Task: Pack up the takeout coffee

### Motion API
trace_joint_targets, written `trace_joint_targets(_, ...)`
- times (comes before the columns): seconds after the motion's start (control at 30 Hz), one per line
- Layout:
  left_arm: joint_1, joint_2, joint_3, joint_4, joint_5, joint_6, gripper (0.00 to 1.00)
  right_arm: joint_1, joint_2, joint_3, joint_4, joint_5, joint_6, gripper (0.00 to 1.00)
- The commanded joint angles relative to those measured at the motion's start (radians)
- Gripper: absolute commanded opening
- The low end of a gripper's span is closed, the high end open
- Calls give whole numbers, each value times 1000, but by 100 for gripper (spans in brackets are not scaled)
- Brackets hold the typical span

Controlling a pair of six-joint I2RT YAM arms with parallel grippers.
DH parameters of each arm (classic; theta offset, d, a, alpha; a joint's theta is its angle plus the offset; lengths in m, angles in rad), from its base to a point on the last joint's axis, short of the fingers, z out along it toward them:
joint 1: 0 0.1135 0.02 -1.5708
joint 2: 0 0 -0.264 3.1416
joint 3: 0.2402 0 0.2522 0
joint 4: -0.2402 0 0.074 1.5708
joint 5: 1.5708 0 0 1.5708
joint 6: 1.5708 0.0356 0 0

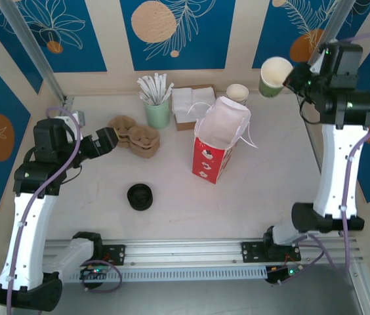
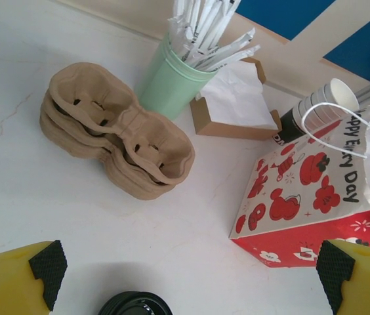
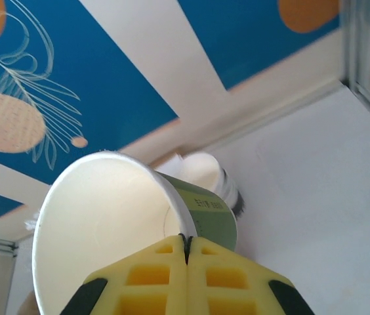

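The takeout coffee cup [image 1: 275,75], a paper cup with a green side [image 3: 208,211] and a white inside, has no lid on it. It hangs tilted in the air at the back right, mouth toward the camera. My right gripper [image 1: 294,77] [image 3: 186,246] is shut on its rim, pinching the wall. A low stack of black lids [image 1: 140,196] [image 2: 136,306] sits on the table at front left. My left gripper [image 1: 111,141] [image 2: 191,266] hovers open above the table just behind those lids, with nothing between its fingers.
A red and white paper bag [image 1: 218,141] [image 2: 309,203] stands open mid-table. Behind it are a stack of white cups [image 1: 237,93] [image 2: 316,108], a napkin box [image 1: 188,108], a mint cup of wrapped sticks [image 1: 157,111] [image 2: 172,75] and stacked pulp carriers [image 1: 136,136] [image 2: 116,128].
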Motion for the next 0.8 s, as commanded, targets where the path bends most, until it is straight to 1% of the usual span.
trace_joint_targets(0.0,2,-27,-6,-14,48,19,99,-22,-133,-183,-69,22,-7,0)
trace_joint_targets(0.07,2,-34,-30,-6,62,17,98,-35,-233,-312,-64,21,-3,0)
trace_joint_targets(0.27,-1,-53,-74,-17,73,19,97,-78,-437,-589,-117,13,25,0)
trace_joint_targets(0.43,-2,-86,-117,-24,59,20,97,-87,-591,-818,-120,-57,69,0)
trace_joint_targets(0.53,-3,-108,-170,-16,46,18,97,-79,-675,-952,-123,-124,93,0)
trace_joint_targets(0.6,-3,-116,-215,-5,43,16,97,-68,-735,-1034,-123,-134,122,0)
trace_joint_targets(0.7,-3,-117,-272,6,45,7,96,-32,-822,-1147,-93,-181,172,0)
trace_joint_targets(0.77,-2,-119,-311,17,47,-3,95,11,-865,-1218,-69,-203,216,0)
